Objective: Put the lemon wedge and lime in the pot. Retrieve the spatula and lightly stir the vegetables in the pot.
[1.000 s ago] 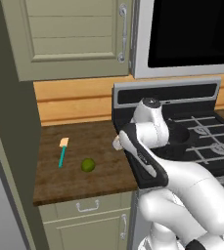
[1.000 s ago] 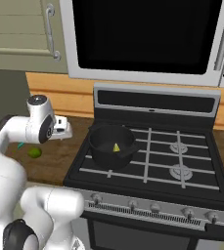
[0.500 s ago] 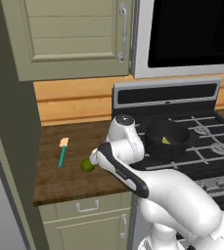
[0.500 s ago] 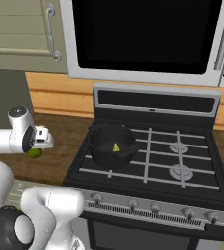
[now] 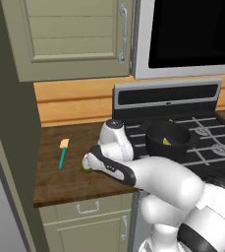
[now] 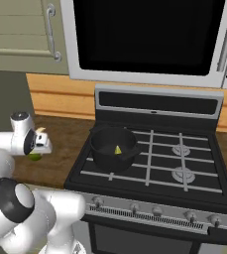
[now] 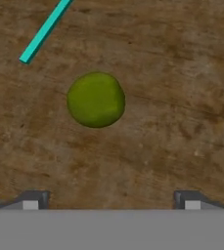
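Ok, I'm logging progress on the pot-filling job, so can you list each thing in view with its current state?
lemon wedge: lying inside the pot.
pot: upright on the stove's front left burner, no lid.
lime: resting on the wooden counter, not gripped.
spatula: lying flat on the counter, untouched.
gripper: open, poised above the lime.
cabinet door: closed.
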